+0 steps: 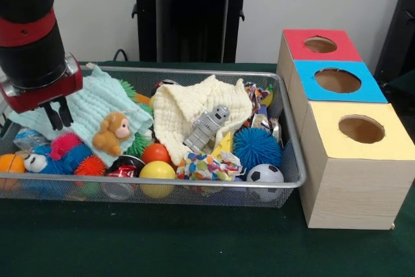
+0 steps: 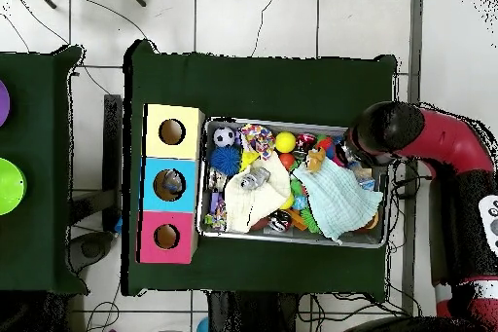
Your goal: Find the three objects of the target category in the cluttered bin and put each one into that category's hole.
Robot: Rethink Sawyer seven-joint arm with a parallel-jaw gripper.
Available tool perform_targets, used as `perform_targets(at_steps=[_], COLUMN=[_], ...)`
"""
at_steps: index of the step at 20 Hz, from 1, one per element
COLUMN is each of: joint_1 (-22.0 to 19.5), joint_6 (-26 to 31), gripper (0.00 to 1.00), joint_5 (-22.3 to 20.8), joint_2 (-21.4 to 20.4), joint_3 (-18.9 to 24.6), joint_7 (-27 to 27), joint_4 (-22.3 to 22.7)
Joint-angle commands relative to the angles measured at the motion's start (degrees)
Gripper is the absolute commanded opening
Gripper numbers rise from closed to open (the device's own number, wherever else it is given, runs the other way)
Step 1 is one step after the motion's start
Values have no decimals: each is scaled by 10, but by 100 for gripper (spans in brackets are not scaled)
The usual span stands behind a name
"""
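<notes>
Front view, gripper (image 1: 59, 114): hangs over the bin's left end, dark fingers close together above the pale green cloth; cannot tell whether shut or slightly parted, nothing visibly held.
Overhead view, arm (image 2: 428, 143): red and black, reaches in from the right, covers the bin's right end.
Bin (image 1: 194, 187): wide shallow silver wire-mesh basket with rounded metal rim, on dark green table cloth (image 1: 162, 244); sits just beside the boxes.
Boxes: three pale wooden boxes in a row right of the bin, each top with one round hole; yellow-topped box (image 1: 360, 131) nearest the camera, blue-topped box (image 1: 337, 81) in the middle, red-topped box (image 1: 320, 45) farthest.
Under the gripper: pale green cloth (image 1: 97, 105), waffle-textured, draped over the left half; brown plush monkey (image 1: 111, 132) lies on its lower edge.
Middle clutter: cream knit cloth (image 1: 188, 111), rumpled, with a grey toy robot (image 1: 207, 128) lying tilted on top.
Front row by the rim: orange ball (image 1: 10, 163), pink spiky ball (image 1: 63, 144), orange-red ball (image 1: 156, 153), smooth yellow ball (image 1: 157, 174), spotted multicolour fabric (image 1: 207, 165), small football (image 1: 264, 176).
Right end: blue spiky ball (image 1: 257, 148), rubbery bristles, above the football.
Open room: bare table in front of the bin; bin packed rim to rim.
</notes>
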Motion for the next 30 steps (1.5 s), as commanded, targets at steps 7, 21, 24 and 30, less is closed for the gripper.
perform_targets(at_steps=[7,21,24,30], joint_1=[-1,-14,-12,-1], joint_6=[-48,-97,-109,-130], gripper=[0,100,100,100], joint_5=[-77,-115,-127,-150], joint_2=[45,50,46,34], joint_3=[-44,-28,-29,-41], joint_7=[-15,-68,-75,-74], joint_4=[3,4,5,13])
